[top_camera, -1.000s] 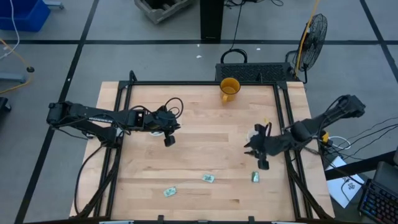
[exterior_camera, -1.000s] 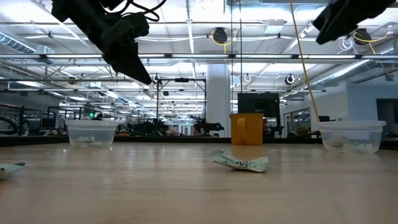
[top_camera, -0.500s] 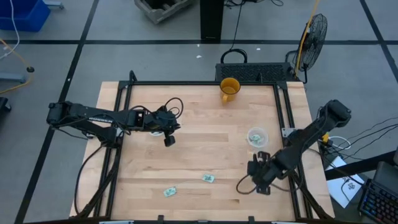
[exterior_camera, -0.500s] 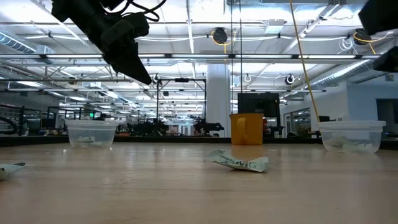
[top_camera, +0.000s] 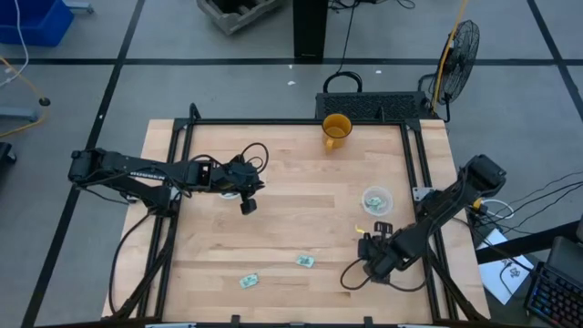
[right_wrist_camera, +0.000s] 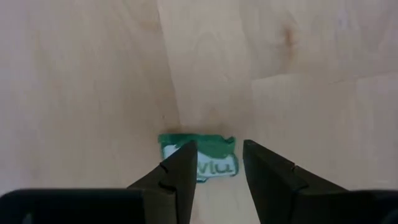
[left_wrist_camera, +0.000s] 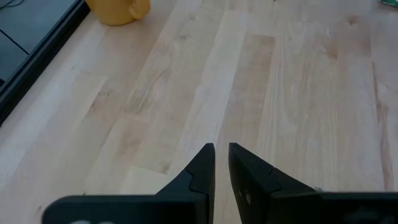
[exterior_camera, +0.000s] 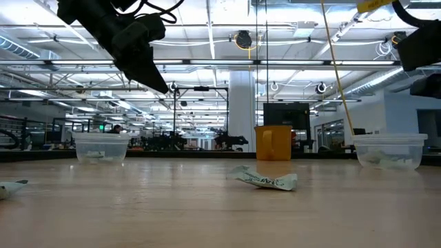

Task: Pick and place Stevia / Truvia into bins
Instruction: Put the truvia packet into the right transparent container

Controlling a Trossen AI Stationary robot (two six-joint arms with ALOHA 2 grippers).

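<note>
Our right tool (right_wrist_camera: pixel 214 168) hangs spread over a Truvia packet (right_wrist_camera: pixel 211 151) near the table's (top_camera: pixel 282 228) front right corner, fingers straddling it so a pinch can catch it (it lies flat on the wood). The right clear cup (top_camera: pixel 375 199) waits just behind, near the right edge. Two more packets (top_camera: pixel 304 261) lie along the front. Our left tool (left_wrist_camera: pixel 221 165), clenched and empty, hovers left of centre.

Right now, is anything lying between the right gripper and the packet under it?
Nothing visible. In the right wrist view the right gripper is open, with one green and white packet flat on bare wood between and just beyond its fingers. The left gripper waits farther left over the table.
</note>
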